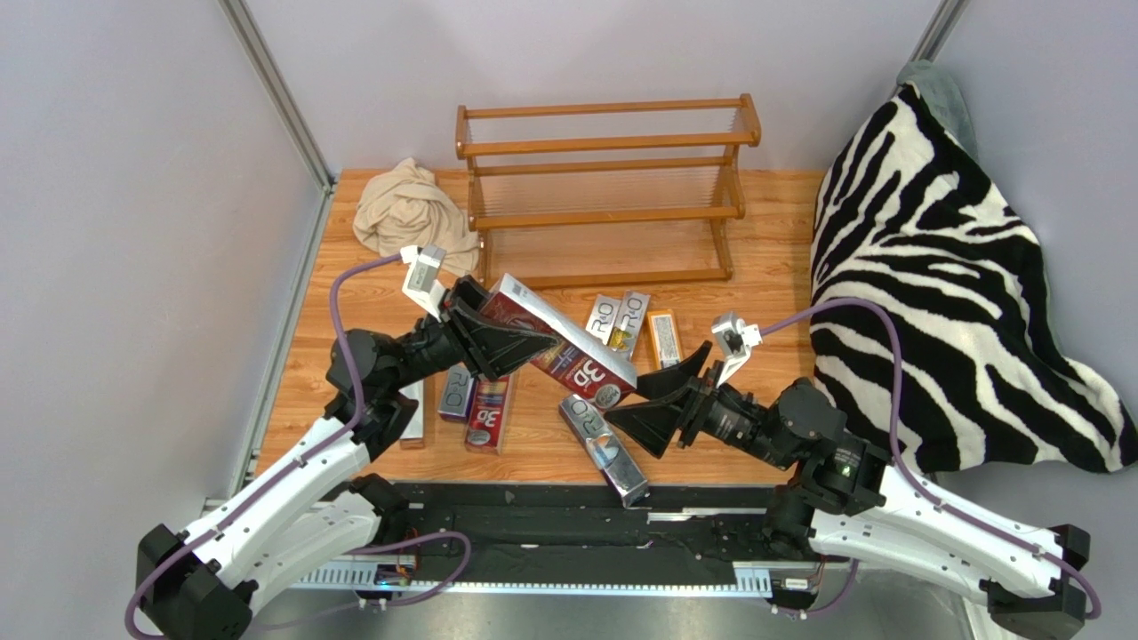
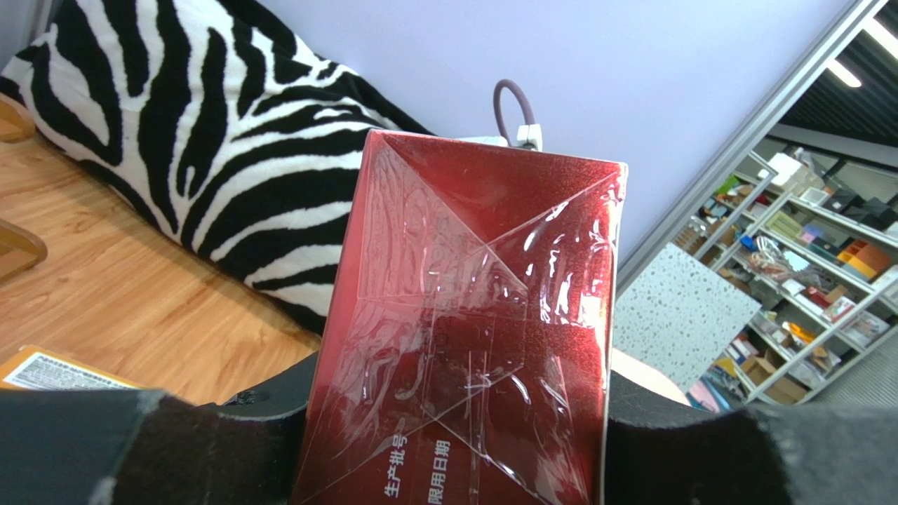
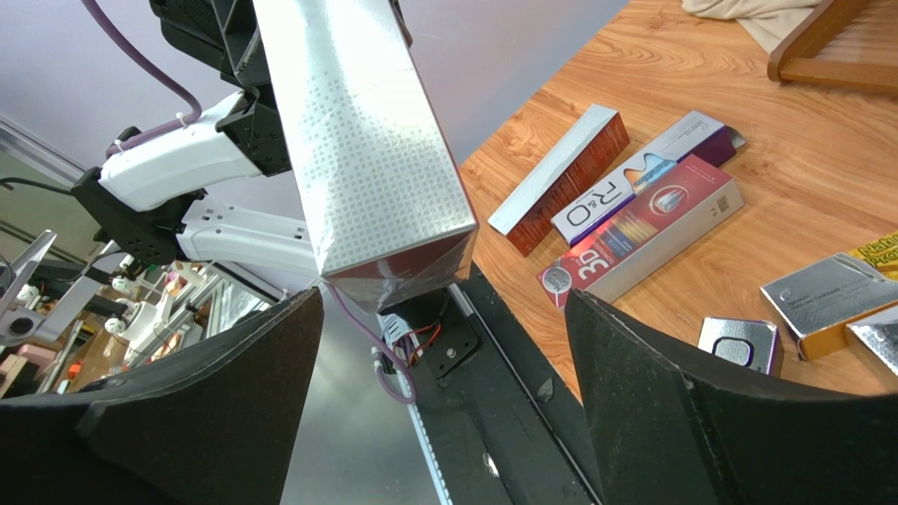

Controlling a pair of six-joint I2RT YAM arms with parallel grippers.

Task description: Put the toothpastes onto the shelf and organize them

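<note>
My left gripper (image 1: pixel 501 340) is shut on a red toothpaste carton (image 1: pixel 564 344), held slanted above the table's middle; in the left wrist view this carton (image 2: pixel 474 305) fills the gap between both pads. My right gripper (image 1: pixel 664 398) stands open by the carton's lower right end, and that end (image 3: pixel 369 158) sits between the spread fingers (image 3: pixel 675 379), not yet touched by them. On the table lie other toothpastes: two silver PRO cartons (image 1: pixel 615 320), an orange one (image 1: pixel 664 336), a silver one (image 1: pixel 604 450), and a red 3D carton (image 1: pixel 489 411) beside a PRO carton (image 1: pixel 457 396). The wooden shelf (image 1: pixel 601 214) stands at the back with bare tiers.
A beige cloth (image 1: pixel 414 214) lies left of the shelf. A zebra-striped blanket (image 1: pixel 935 294) covers the right side. Grey walls close in the left and back. The black base rail (image 1: pixel 561 534) runs along the near edge.
</note>
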